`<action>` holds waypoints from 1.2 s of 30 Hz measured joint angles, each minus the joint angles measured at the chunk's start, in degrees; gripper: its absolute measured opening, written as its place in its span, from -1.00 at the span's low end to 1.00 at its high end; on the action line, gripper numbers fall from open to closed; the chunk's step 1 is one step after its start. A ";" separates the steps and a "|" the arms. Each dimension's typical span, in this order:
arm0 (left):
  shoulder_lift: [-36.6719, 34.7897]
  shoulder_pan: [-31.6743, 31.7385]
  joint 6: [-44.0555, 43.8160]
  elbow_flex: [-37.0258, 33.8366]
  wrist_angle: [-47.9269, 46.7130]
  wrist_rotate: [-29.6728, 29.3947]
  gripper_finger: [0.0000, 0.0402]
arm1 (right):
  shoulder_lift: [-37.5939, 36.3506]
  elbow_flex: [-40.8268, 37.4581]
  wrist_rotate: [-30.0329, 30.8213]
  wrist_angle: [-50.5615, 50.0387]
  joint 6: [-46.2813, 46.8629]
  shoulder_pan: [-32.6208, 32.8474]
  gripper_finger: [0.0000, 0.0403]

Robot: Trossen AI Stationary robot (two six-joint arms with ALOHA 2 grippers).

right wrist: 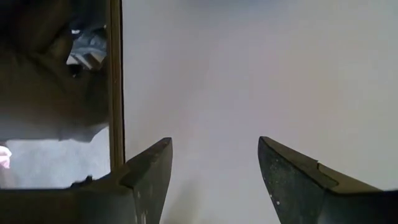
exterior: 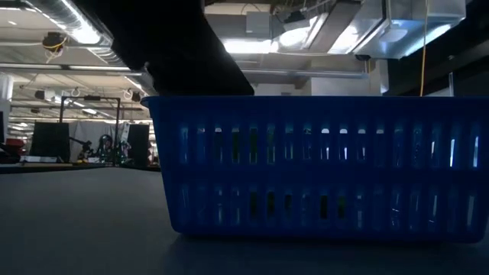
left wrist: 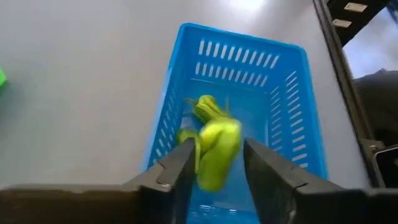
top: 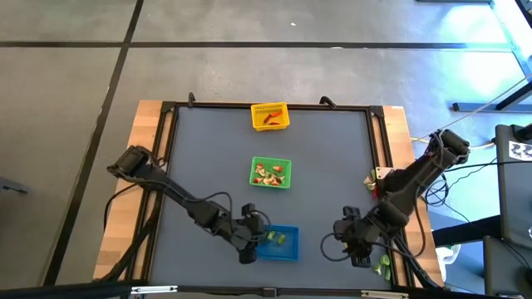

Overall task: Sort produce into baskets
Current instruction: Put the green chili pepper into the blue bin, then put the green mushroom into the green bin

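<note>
Here left gripper [left wrist: 216, 163] over blue basket [left wrist: 283, 134], jaws parted around light green piece [left wrist: 217, 149] (blurred); right gripper [right wrist: 214, 163] wide, empty.

We find the high view evenly lit, with a cool bluish glare at its upper right corner and soft shadows beneath both arms. The low view is dim and backlit: ceiling lights [exterior: 302, 34] burn out overhead, leaving the blue basket [exterior: 321, 168] in near silhouette. In the left wrist view a light green piece [left wrist: 217, 152] is motion-blurred, and glare whitens the table [left wrist: 81, 81]. The right wrist view is washed pale, its near fingers [right wrist: 146, 174] soft.
</note>
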 joint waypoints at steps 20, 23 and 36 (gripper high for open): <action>-0.21 0.66 5.73 0.00 -1.57 1.95 0.00 | 6.46 -0.31 -14.61 -3.83 8.19 15.30 0.17; -0.21 0.71 5.63 0.00 -2.35 1.95 0.00 | 8.81 -0.31 -14.61 -2.73 7.71 16.86 0.17; -0.23 0.71 5.04 0.00 -3.26 1.92 0.00 | 17.04 -0.35 -14.92 -1.94 6.19 18.02 0.11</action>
